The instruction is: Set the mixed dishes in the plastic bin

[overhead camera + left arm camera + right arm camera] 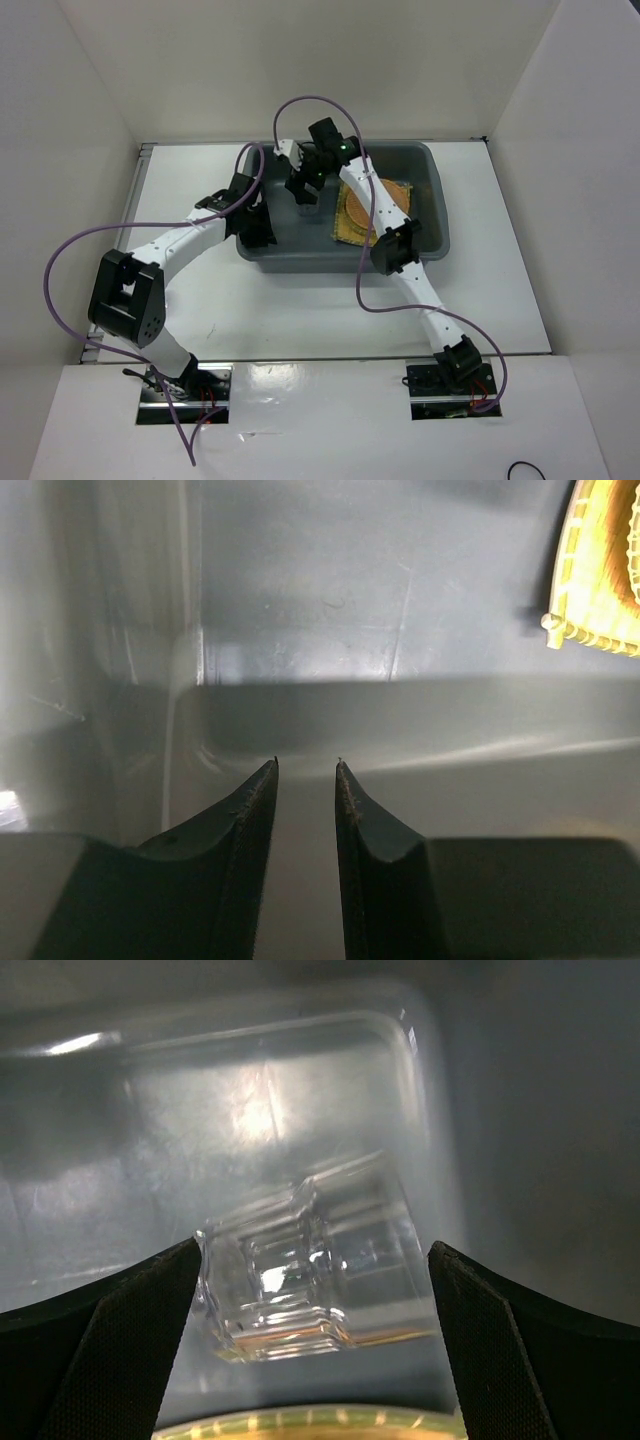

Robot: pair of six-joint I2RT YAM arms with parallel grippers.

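Spanning the middle of the white tabletop [500,300], the plastic bin [300,262] is the largest thing in view, a grey-blue tub with rounded corners, and both arms reach into it. In its right half lies the square yellow woven mat [350,232], with a round orange-brown disc [355,208] resting on top, partly hidden by the right arm. The right tool [305,192] hangs over the bare floor in the bin's left-centre, just left of the mat. In the wrist view its fingers stand wide, and a glass cup [310,1270] fills the gap between them, but they are wide open, so I judge it not held. The cup is therefore already inside the bin's walls, directly within the right tool [315,1250]. Any grasp would be made over the bare floor beneath it, clear of the mat's edge. The cup is clear and faceted with a thick end toward the camera, and I cannot tell which end is the mouth. The left tool [255,225] sits at the bin's left end, its fingers [255,810] narrowly parted and holding nothing.
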